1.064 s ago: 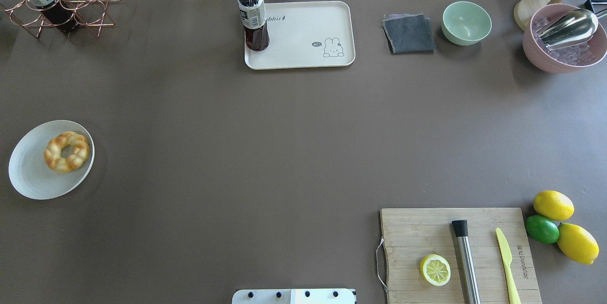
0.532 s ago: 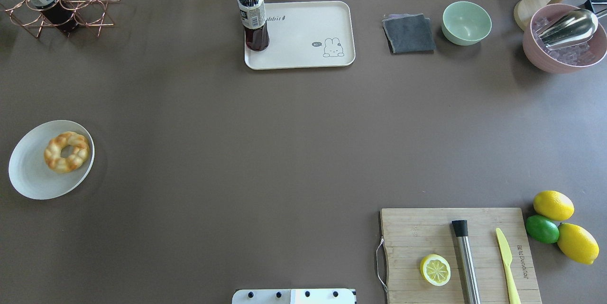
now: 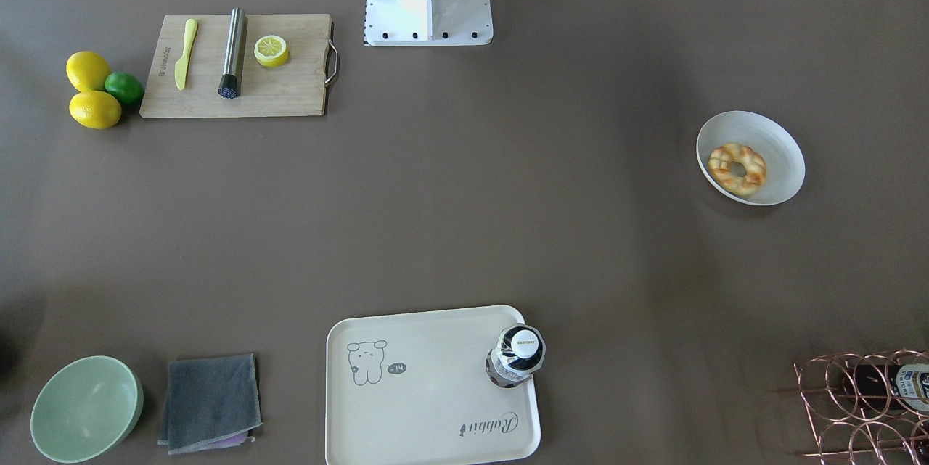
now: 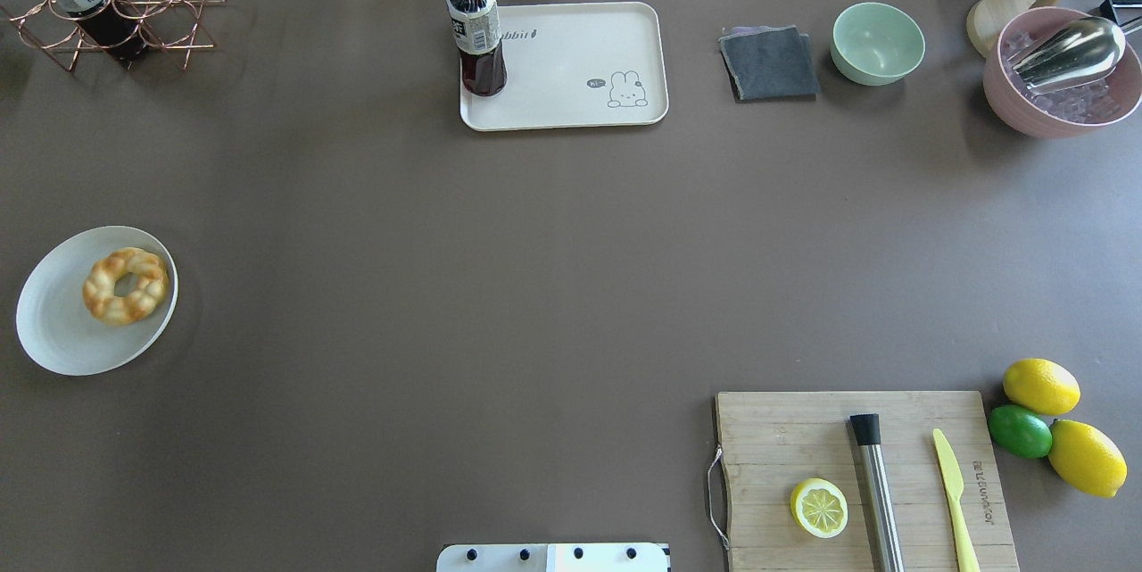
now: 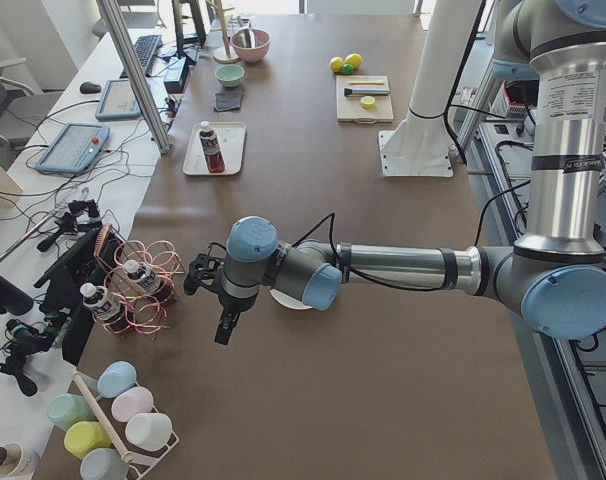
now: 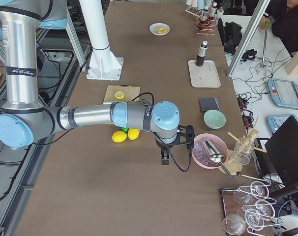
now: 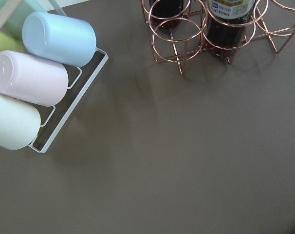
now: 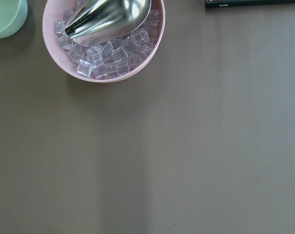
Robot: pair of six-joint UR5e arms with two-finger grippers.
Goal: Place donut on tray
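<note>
The donut (image 4: 126,286) is a golden braided ring lying in a white shallow bowl (image 4: 53,322) at the table's left side; it also shows in the front-facing view (image 3: 737,168). The cream rabbit tray (image 4: 580,45) lies at the far middle, with a dark drink bottle (image 4: 477,32) standing on its left end. My left gripper (image 5: 223,332) shows only in the exterior left view, hanging beside the copper rack, and it is open. My right gripper (image 6: 164,160) shows only in the exterior right view, beside the pink ice bowl, and it is open too.
A copper wire rack with bottles (image 4: 107,1) stands far left. A grey cloth (image 4: 769,63), green bowl (image 4: 878,43) and pink ice bowl with a metal scoop (image 4: 1062,72) sit far right. A wooden cutting board (image 4: 785,447) with lemon half, muddler and knife lies near right, with lemons and a lime (image 4: 1020,430) beside it.
</note>
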